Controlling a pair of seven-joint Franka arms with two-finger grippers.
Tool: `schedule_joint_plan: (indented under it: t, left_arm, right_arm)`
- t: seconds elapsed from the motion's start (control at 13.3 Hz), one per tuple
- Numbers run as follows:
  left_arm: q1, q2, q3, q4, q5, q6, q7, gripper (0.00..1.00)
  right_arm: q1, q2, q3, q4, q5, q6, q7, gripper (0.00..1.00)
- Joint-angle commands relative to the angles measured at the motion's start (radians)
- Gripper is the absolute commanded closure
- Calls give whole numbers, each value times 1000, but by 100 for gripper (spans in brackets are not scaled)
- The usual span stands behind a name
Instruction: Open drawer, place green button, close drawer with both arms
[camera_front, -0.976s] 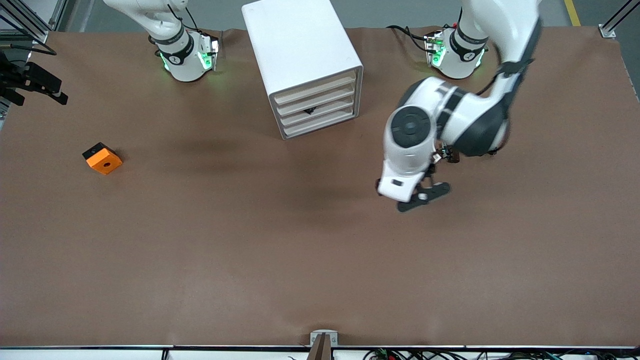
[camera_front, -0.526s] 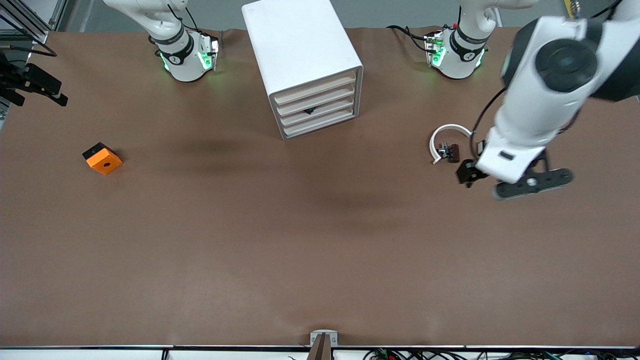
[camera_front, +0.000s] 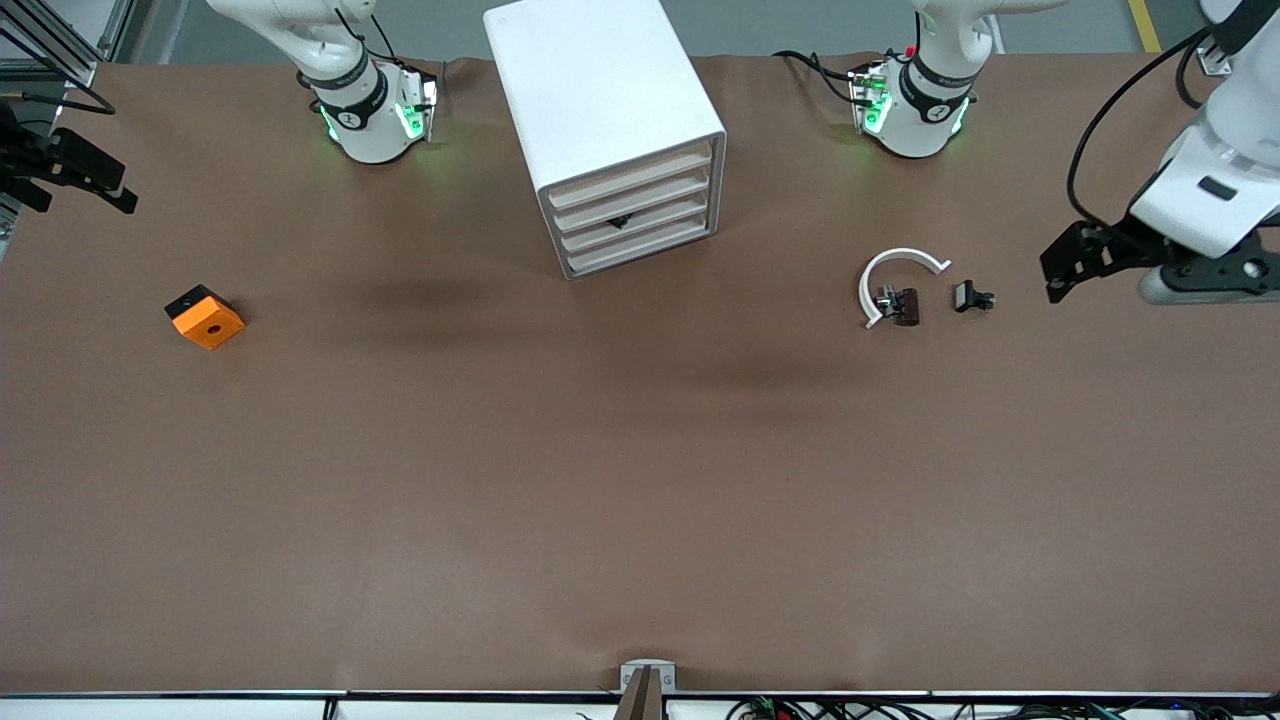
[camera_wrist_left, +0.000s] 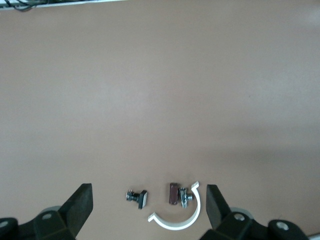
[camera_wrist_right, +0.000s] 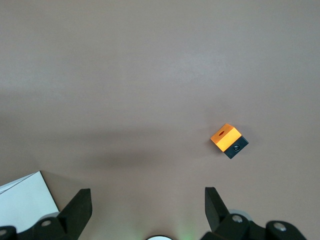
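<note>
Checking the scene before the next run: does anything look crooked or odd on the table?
The cabinet sits skewed, turned toward the left arm's end. A dark bit shows at one of its shut drawers. The left gripper hangs open over bare table beside loose small parts.

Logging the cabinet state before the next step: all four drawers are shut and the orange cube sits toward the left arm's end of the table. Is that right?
Not quite. The drawers of the cabinet all look shut, but the orange cube sits toward the right arm's end of the table, as the front view shows. The right wrist view has the orange cube below the open right gripper.
</note>
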Motion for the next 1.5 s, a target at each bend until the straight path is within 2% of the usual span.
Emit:
schedule_joint_plan:
  t: [0.0, 0.23, 0.68, 0.9, 1.43]
  left_arm:
    - [3, -51, 19, -31, -26, -43, 49, 0]
    - [5, -88, 19, -32, -52, -98, 49, 0]
    - [20, -126, 19, -57, -61, -106, 125, 0]
    - [26, -126, 21, -57, -98, -100, 126, 0]
    - [41, -120, 21, -48, -99, -105, 115, 0]
  right_arm:
    - [-5, -24, 6, -19, 13, 10, 19, 0]
    - [-3, -26, 6, -19, 13, 12, 19, 0]
    - [-5, -24, 4, -19, 11, 15, 19, 0]
    - [-6, -23, 3, -19, 11, 15, 18, 0]
    - [-6, -23, 1, -18, 4, 16, -1, 0]
